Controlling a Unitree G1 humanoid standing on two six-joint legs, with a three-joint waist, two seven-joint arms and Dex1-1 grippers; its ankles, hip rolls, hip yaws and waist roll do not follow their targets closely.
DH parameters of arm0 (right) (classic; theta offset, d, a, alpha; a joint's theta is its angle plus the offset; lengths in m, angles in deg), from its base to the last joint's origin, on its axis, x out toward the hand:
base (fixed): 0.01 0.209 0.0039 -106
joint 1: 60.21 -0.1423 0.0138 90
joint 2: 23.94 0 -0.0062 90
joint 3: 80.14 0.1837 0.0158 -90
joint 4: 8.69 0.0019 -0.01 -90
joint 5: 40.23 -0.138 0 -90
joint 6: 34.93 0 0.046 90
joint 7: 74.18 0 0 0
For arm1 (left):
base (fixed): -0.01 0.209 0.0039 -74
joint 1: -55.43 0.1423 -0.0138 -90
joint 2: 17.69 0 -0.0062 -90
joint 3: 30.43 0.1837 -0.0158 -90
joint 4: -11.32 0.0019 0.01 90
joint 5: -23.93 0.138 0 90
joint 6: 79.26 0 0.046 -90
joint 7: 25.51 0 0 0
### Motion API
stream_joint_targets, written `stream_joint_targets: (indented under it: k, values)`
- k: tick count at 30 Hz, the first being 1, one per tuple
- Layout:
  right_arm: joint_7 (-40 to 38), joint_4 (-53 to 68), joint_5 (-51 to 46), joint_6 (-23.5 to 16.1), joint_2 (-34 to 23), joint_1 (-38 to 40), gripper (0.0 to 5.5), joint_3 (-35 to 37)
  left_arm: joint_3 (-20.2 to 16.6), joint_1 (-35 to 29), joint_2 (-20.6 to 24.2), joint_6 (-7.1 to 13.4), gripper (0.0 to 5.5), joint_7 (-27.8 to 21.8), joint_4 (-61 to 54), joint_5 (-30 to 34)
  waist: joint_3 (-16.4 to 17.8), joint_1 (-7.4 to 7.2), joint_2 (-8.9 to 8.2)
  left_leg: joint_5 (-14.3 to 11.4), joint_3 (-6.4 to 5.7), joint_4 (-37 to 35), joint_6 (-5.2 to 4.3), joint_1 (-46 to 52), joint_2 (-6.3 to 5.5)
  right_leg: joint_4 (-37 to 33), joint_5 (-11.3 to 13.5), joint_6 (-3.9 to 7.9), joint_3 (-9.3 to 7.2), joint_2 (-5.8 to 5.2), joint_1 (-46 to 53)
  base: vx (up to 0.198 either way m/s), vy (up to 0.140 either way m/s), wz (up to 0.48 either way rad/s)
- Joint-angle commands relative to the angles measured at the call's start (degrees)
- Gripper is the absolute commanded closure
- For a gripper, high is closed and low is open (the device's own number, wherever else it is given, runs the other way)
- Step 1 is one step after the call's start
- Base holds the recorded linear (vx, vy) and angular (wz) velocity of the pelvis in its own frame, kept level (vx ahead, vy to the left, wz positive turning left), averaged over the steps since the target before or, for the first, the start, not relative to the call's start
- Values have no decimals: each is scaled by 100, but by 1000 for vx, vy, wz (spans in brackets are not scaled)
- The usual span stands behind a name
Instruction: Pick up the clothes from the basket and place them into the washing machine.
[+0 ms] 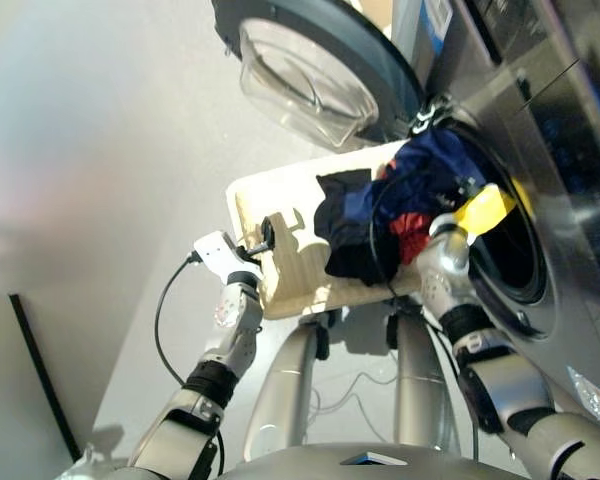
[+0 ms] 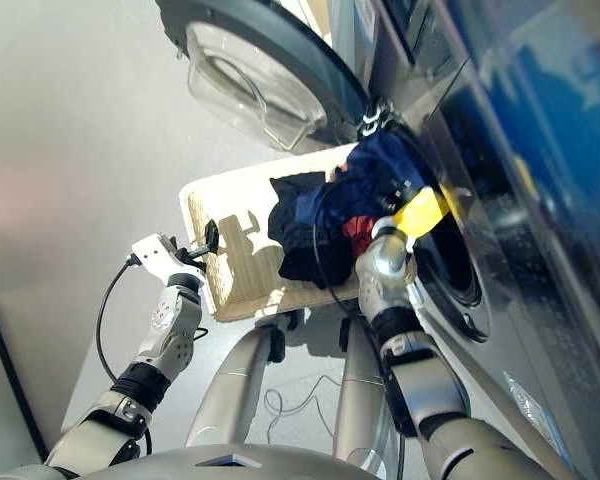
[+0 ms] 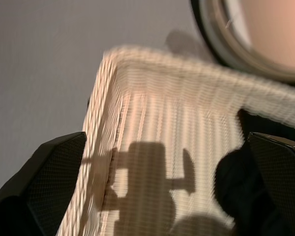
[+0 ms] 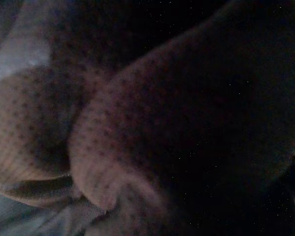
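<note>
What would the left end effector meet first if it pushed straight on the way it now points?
Most likely the basket. The left end effector is open and aimed at its pale woven floor near the rim; the left wrist view shows bare wicker dead ahead, with black cloth off to one side. Depth is unclear.

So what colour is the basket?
The basket is cream-white woven wicker; the left wrist view shows it best.

Basket [image 1: 280, 285] sits before the washer [image 1: 555, 180], door [image 1: 310, 60] open behind it. Clothes [image 1: 380, 215] heaped at basket's right edge, spilling into the drum mouth [image 1: 510, 250]. Basket's left part bare.
</note>
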Motion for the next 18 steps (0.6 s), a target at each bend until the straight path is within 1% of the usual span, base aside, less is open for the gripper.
stream_joint_targets:
  k: [1,4,7,8,10,14,15,16,17,18]
  values:
    - [-132,186,-89,-384,-352,-508,550,-54,-75,-173,336,263,0,97,-257,318,-2,26,81,-243,-81,523,196,-626,-74,208,-325,197,-78,119,-92,0,0,0]
    - [-218,92,-180,-457,-490,-819,550,72,-95,-276,352,275,0,118,-286,319,35,49,129,-308,-95,736,189,-860,-49,478,-416,180,-79,132,-354,0,0,0]
    - [-331,-118,-593,-663,-700,-1295,550,352,-80,-257,404,274,0,125,-290,299,12,86,190,-359,-102,826,179,-985,-50,621,-479,174,-66,165,-535,0,0,0]
    - [-364,-222,-670,-715,-787,-1446,550,391,-63,-254,414,264,0,117,-266,283,4,109,215,-379,-78,867,175,-1028,-31,664,-501,172,-51,171,-596,0,0,0]
    - [-464,-211,-799,-856,-1015,-1674,550,539,-49,-229,451,252,0,89,-225,265,-26,139,258,-406,-70,875,163,-1045,-21,725,-547,170,-20,196,-661,0,0,0]
    - [-789,-19,-913,-1259,-1880,-2121,550,891,-53,-171,522,250,0,7,-177,216,-68,206,362,-455,-36,951,151,-1129,-37,901,-616,185,36,247,-869,0,0,0]
    - [-900,78,-935,-1397,-2143,-2246,550,992,-60,-151,543,245,0,10,-137,228,-84,189,372,-467,-39,968,155,-1145,-40,938,-629,189,48,265,-920,0,0,0]
    - [-1017,38,-894,-1429,-2305,-2314,550,1002,-48,-157,551,244,0,12,-111,231,-91,206,377,-477,-42,1003,156,-1171,-48,972,-638,191,60,268,-963,0,0,0]
    - [-1241,303,-740,-1561,-2503,-2405,550,1016,-93,-142,559,235,0,48,-80,242,-106,193,376,-491,-45,1011,157,-1201,-43,1002,-653,190,73,288,-1025,0,0,0]
    - [-1328,412,-678,-1595,-2674,-2373,550,1088,-133,-130,561,229,0,71,-71,247,-108,157,378,-504,-44,1022,159,-1216,-45,1019,-655,189,81,303,-1045,0,0,0]
